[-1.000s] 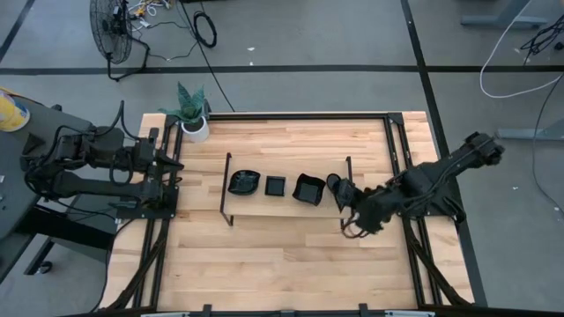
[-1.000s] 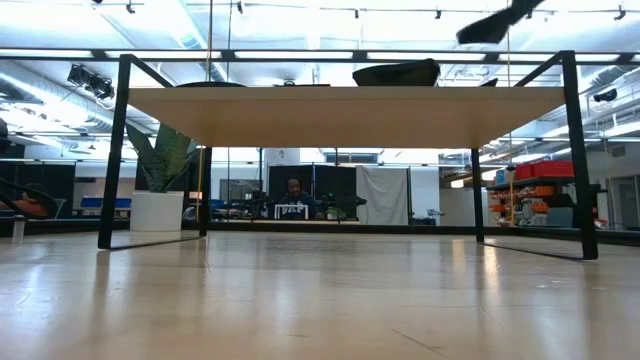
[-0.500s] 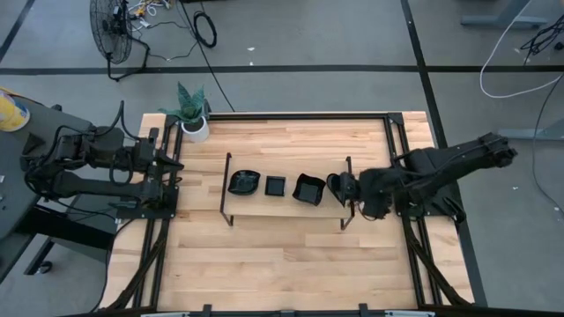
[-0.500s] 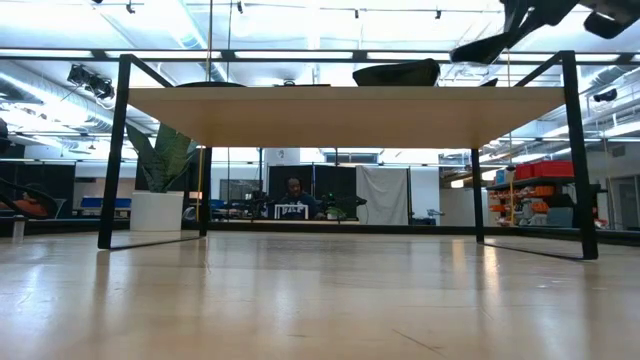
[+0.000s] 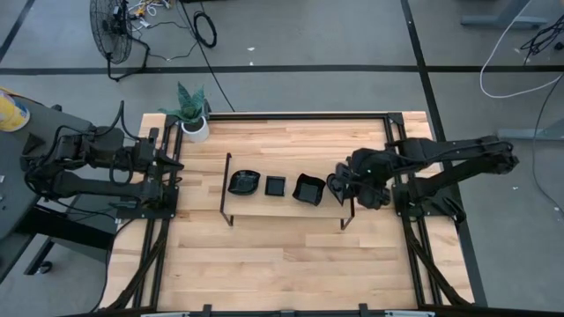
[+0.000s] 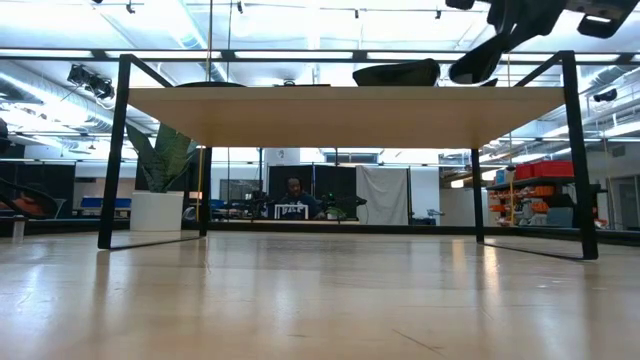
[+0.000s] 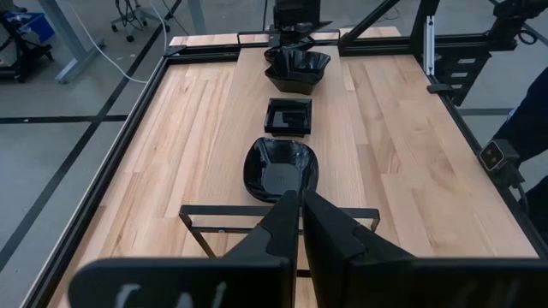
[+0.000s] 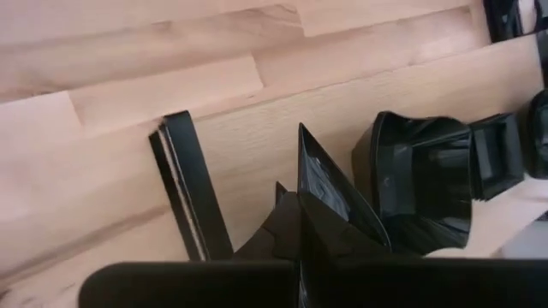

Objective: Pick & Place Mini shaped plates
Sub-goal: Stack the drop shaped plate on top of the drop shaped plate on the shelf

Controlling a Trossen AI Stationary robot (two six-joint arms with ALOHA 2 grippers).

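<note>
Right pincer [image 8: 300, 224] is shut, empty, just over a teardrop plate [image 8: 330, 192]; the low view shows the plate resting on the shelf. Left pincer [image 7: 300, 224] is closed, empty.

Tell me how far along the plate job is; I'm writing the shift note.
Done: four mini plates sit in a row within the wire frame. In hand: nothing; the right gripper is shut just above the fourth plate, at the row's end. Left: at most adjusting its placement. The left gripper waits shut at the table's edge.

Glossy black mini shaped plates [image 5: 275, 186] on pale, smooth-grained wood table [image 5: 291, 255].
</note>
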